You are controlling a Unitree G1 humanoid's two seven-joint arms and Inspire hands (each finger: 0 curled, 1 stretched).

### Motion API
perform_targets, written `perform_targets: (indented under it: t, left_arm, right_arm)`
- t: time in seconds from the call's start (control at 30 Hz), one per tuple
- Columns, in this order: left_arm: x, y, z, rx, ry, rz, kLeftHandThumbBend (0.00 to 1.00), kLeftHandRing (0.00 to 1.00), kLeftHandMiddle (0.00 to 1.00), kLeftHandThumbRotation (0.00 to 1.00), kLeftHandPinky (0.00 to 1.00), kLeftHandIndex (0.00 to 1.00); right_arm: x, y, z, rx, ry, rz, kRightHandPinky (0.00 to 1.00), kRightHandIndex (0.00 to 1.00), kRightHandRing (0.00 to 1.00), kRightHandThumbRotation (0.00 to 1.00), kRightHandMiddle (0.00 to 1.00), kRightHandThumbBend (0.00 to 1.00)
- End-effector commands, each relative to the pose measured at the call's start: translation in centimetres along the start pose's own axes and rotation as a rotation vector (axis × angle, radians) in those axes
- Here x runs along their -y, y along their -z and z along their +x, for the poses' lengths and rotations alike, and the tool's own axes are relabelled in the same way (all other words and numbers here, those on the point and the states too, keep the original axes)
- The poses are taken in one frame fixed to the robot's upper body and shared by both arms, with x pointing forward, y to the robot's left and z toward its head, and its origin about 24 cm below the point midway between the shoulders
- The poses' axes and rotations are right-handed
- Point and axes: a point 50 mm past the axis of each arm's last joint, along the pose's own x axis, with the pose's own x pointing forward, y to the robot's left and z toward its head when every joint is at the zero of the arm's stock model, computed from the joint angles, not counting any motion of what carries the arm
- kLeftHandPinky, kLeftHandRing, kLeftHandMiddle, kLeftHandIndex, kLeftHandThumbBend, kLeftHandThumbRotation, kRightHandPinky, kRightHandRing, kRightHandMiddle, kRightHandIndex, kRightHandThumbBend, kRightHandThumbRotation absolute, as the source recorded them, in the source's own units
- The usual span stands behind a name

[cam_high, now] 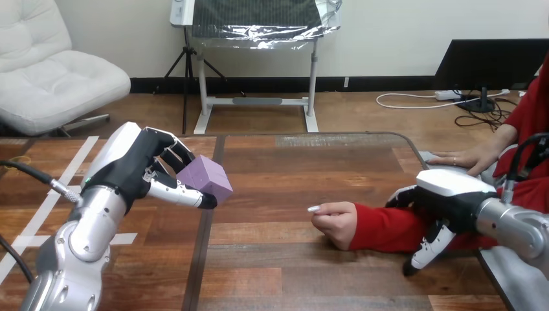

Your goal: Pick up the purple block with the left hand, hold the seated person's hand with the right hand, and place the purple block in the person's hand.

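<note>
My left hand (129, 170) grips the purple block (206, 179) above the surface (278, 194), right hand (453, 191) open at the person's forearm (382, 228); I reckon only the drop into the person's hand (336, 223) remains.

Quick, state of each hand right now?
Left hand: shut on the purple block.
Right hand: open at the person's forearm.

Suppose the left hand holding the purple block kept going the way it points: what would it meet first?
Probably the person's hand, fisted on the table. The left hand and purple block seem raised, so they might pass above.
</note>
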Motion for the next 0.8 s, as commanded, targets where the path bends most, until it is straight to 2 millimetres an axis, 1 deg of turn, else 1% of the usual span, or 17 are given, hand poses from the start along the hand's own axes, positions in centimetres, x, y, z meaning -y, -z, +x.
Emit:
perform_targets:
  t: [0.0, 0.47, 0.67, 0.77]
  left_arm:
    - [-2.0, -2.3, 0.5, 0.087, -0.062, 0.016, 0.81, 0.33, 0.39, 0.0, 0.27, 0.41]
    - [-1.9, -2.3, 0.4, 0.093, -0.066, 0.009, 0.81, 0.34, 0.4, 0.0, 0.29, 0.41]
    - [-1.9, -2.2, 0.4, 0.086, -0.062, 0.011, 0.81, 0.33, 0.39, 0.0, 0.28, 0.41]
    - [-1.9, -2.2, 0.4, 0.091, -0.062, 0.008, 0.81, 0.34, 0.4, 0.0, 0.28, 0.41]
  right_arm:
    - [3.4, -1.8, 1.0, 0.036, 0.103, -0.055, 0.69, 0.79, 0.78, 0.23, 0.8, 1.0]
    - [2.7, -2.1, 1.5, 0.042, 0.13, -0.073, 0.61, 0.72, 0.7, 0.19, 0.73, 1.0]
    - [2.4, -2.2, 1.7, 0.037, 0.125, -0.073, 0.6, 0.7, 0.69, 0.21, 0.72, 1.0]
    - [2.4, -2.3, 1.7, 0.041, 0.123, -0.075, 0.59, 0.7, 0.69, 0.22, 0.72, 0.97]
